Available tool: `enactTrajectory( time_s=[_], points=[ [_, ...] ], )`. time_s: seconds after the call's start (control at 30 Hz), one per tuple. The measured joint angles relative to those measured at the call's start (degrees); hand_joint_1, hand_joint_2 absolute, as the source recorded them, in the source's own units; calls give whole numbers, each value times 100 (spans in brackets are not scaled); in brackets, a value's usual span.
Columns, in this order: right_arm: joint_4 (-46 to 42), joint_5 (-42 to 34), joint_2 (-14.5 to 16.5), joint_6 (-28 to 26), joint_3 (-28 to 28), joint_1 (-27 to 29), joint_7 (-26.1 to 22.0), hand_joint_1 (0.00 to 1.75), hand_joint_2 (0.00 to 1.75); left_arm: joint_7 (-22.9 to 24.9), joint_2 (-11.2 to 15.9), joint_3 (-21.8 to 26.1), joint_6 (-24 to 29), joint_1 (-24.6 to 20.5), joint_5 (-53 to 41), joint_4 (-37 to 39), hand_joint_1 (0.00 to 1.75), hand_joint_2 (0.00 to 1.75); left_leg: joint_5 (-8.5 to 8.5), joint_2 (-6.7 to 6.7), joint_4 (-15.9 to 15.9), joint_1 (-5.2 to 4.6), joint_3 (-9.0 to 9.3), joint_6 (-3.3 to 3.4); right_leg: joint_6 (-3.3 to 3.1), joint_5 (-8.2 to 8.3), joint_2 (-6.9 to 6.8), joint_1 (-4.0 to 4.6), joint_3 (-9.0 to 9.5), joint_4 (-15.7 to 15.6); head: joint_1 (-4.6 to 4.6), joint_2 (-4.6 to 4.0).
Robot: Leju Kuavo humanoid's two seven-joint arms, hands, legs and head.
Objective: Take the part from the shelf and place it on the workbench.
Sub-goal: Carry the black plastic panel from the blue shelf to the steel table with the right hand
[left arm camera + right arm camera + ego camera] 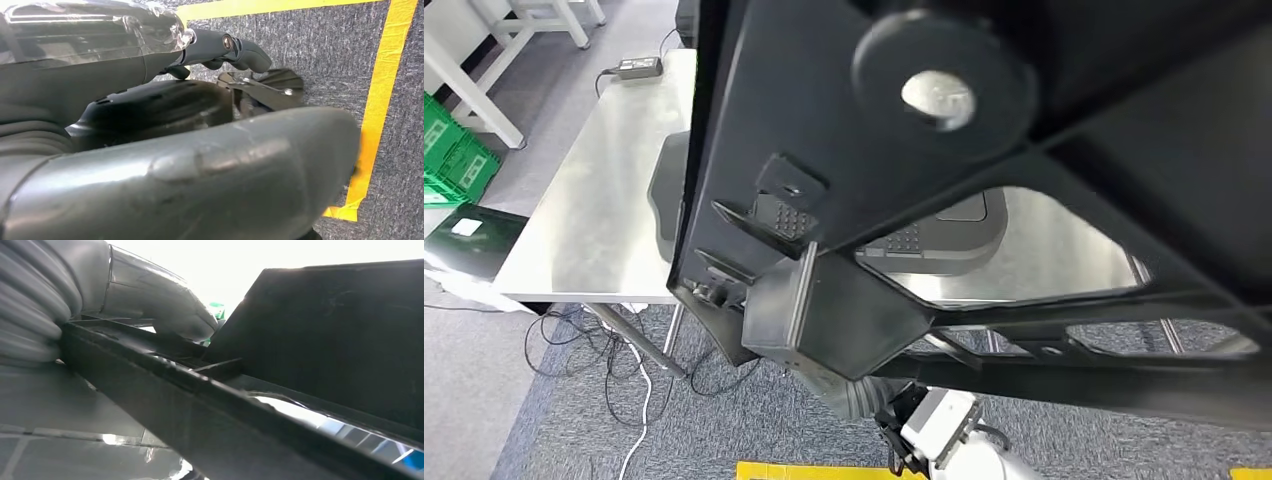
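Clamping on the part (320,340): right hand (165,310), thumb over its rim. Left hand open and empty over the floor, away from the part. Hanging high and close, long axis running left to right, above the worktop (594,200) lying farther ahead.

I stood in a workshop or test lab: a steel workbench (594,215) ahead of my hands, green crates (452,152) further left, grey carpet (724,420) with yellow floor tape (380,100) beneath them.
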Motion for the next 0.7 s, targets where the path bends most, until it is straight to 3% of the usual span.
enactTrajectory(
  time_s=[0.03, 0.07, 0.13, 0.17, 0.23, 0.33, 0.4, 0.47, 0.5, 0.53, 0.57, 0.63, 0.7],
  points=[
    [1, 0, 0, 5, 0, 6, -2, 175, 175, 1, 0, 0, 2, 6, 1, 0, 0, 0, 153, 0, -44, 0, -54, 6, 5, -39, 8, 1, 55, 0, -21, 0],
    [0, 0, 0, 8, 0, 8, -5, 175, 175, 2, 0, 0, 5, 8, 2, 0, 0, 0, 405, 0, -300, -1, -5, 24, 13, -81, 17, 1, 118, 0, -43, 0],
    [-1, 0, 0, 15, 0, 8, -8, 175, 175, 2, 0, 0, 15, 16, 2, 1, 0, 0, 888, 4, -1019, -18, 202, 84, 48, -167, 26, 8, 226, -3, -88, 0],
    [-2, 0, 0, 19, -1, 8, -10, 175, 175, 3, 0, 0, 20, 16, 2, 2, 0, 0, 989, 9, -1292, -35, 303, 122, 73, -199, 29, 13, 251, -4, -106, 0],
    [-2, 0, 0, 25, -2, 8, -10, 175, 175, 4, 0, 0, 27, 14, 2, 2, 0, 0, 959, 18, -1478, -71, 388, 182, 128, -232, 25, 20, 262, -23, -117, 0],
    [-8, 3, -3, 27, -5, 5, -10, 175, 175, 4, -1, 0, 28, 16, -6, 1, 0, 0, 927, 12, -1592, -36, 473, 260, 208, -321, 10, 19, 253, 59, -76, 0],
    [-13, 11, -7, 25, -10, 10, -9, 175, 175, 4, -2, 0, 27, 15, -22, 1, 0, 0, 905, 16, -1657, -16, 562, 320, 243, -545, 9, 15, -8, 589, 1, 0],
    [-13, 18, -16, 21, -13, 36, -1, 175, 175, 4, -2, 0, 25, 12, -39, 0, 0, 0, 852, 18, -1666, -22, 626, 360, 265, -756, 11, 9, -478, 1341, 77, 0],
    [-13, 19, -22, 20, -13, 51, 3, 175, 175, 4, -2, 0, 25, 15, -45, 0, 0, 0, 818, 16, -1664, -24, 665, 366, 276, -739, 10, 4, -662, 1561, 105, 0],
    [-13, 21, -28, 19, -13, 61, 7, 175, 175, 5, -2, 0, 24, 17, -47, 0, 0, 0, 779, 10, -1662, -24, 714, 362, 281, -598, 10, -1, -743, 1560, 131, 0],
    [-13, 24, -32, 17, -13, 66, 7, 175, 175, 5, -2, 0, 24, 18, -48, 0, 0, 0, 733, 4, -1658, -22, 773, 351, 282, -356, 9, -5, -719, 1342, 155, 0],
    [-12, 33, -39, 12, -13, 68, 8, 175, 175, 5, -2, 0, 24, 16, -54, 0, 0, 0, 627, -5, -1640, -28, 878, 307, 262, 146, 4, -1, -490, 606, 209, 0],
    [-15, 43, -43, 7, -14, 71, 11, 175, 175, 7, -2, 0, 24, 7, -62, 0, 0, 0, 544, -5, -1615, -43, 906, 242, 215, 273, 12, 12, -314, 160, 239, 0]
  ],
)
